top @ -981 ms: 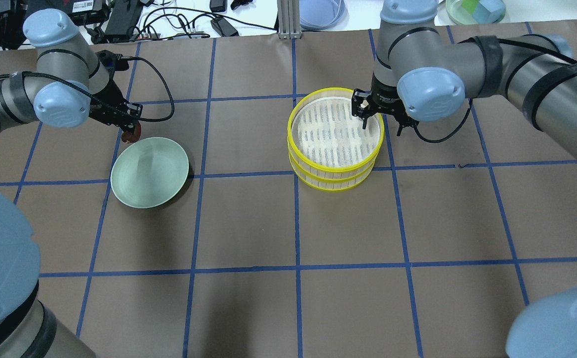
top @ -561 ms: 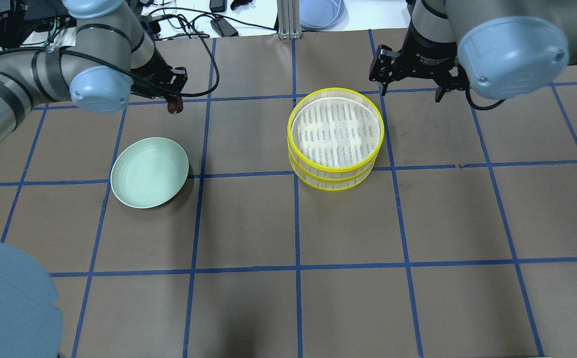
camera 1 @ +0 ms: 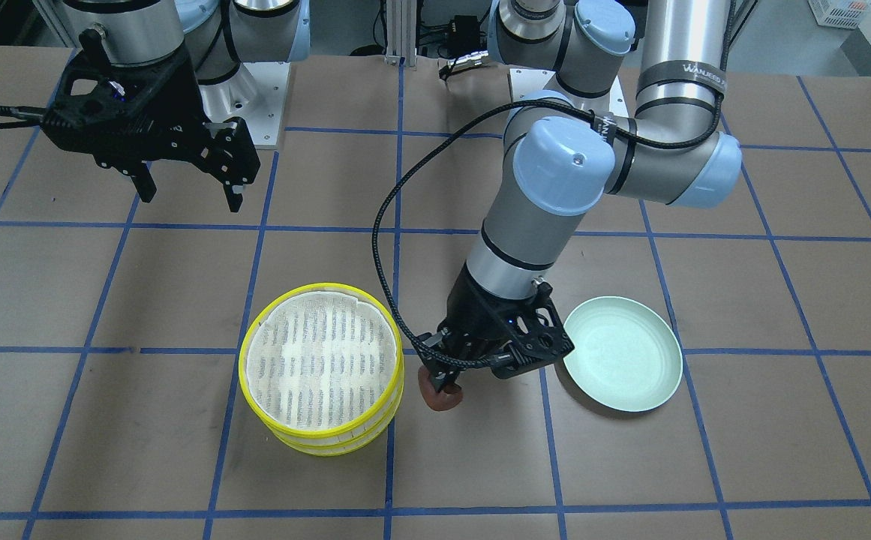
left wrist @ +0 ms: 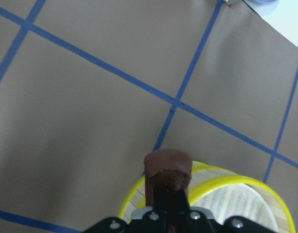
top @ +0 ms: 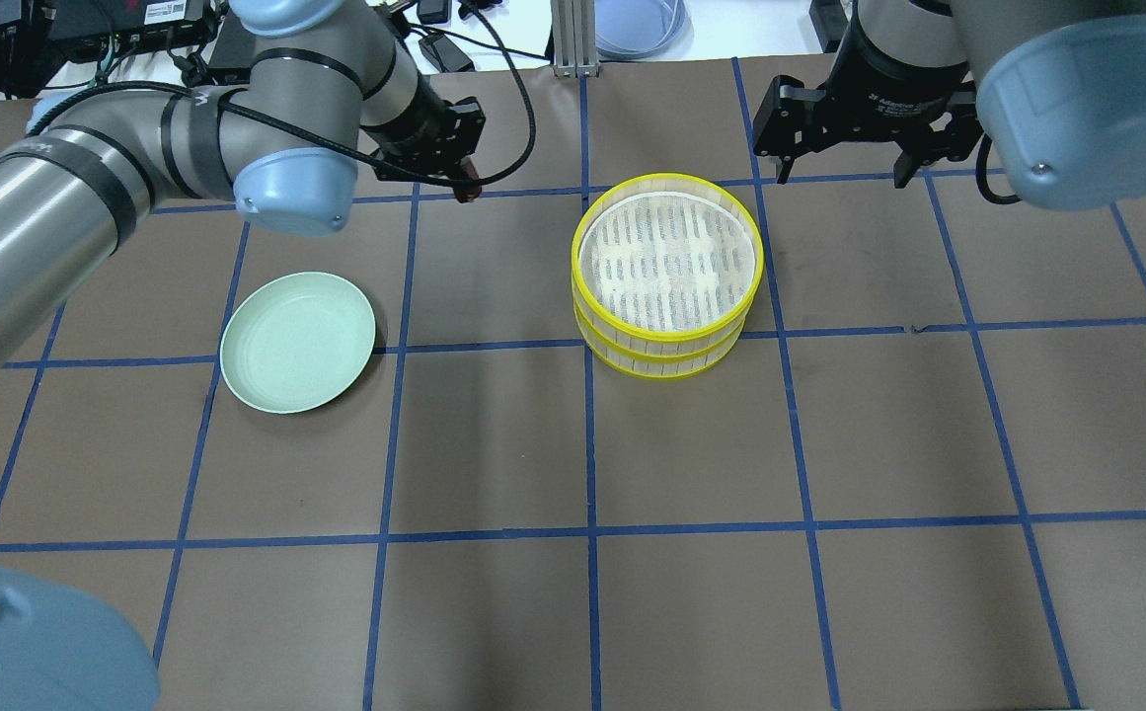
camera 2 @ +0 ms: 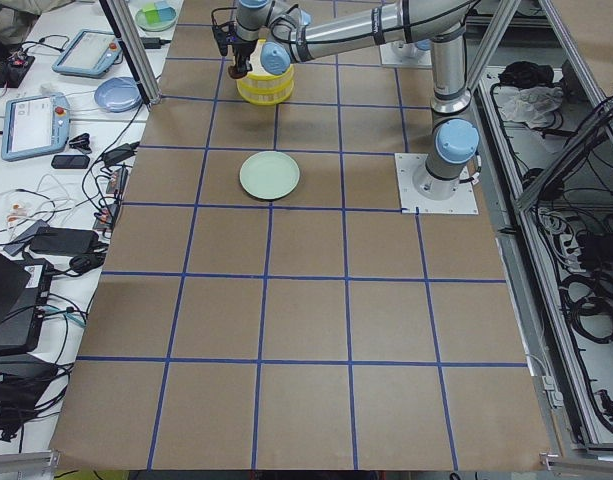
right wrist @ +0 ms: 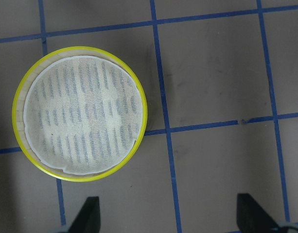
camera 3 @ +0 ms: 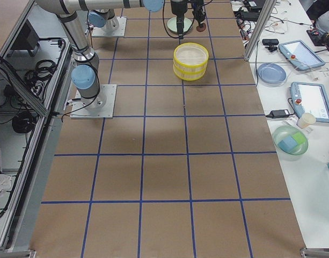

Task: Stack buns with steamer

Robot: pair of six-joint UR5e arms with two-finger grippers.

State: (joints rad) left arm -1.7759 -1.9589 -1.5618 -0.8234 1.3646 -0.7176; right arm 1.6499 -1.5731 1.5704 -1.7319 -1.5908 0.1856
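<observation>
The steamer [top: 578,267] stands as two stacked yellow-rimmed tiers; the top tier's white mesh floor is bare. It also shows in the front view [camera 1: 322,435], the right wrist view [right wrist: 85,178] and the left wrist view [left wrist: 236,182]. My left gripper [camera 1: 443,384] is shut on the dark reddish-brown bun [camera 1: 441,397] and holds it above the table, just beside the steamer. The bun fills the left wrist view's lower middle [left wrist: 167,167]. My right gripper [top: 841,170] is open and empty, high beyond the steamer's far right side. The pale cream bun is hidden.
A mint-green plate [top: 297,341] lies empty to the left of the steamer, but to its right in the front view [camera 1: 623,364]. Cables, tablets and bowls lie beyond the table's far edge.
My left gripper has carried the brown bun from the plate's far edge rightward toward the steamer. My right gripper has lifted off the steamer's far rim and drawn back, open.
</observation>
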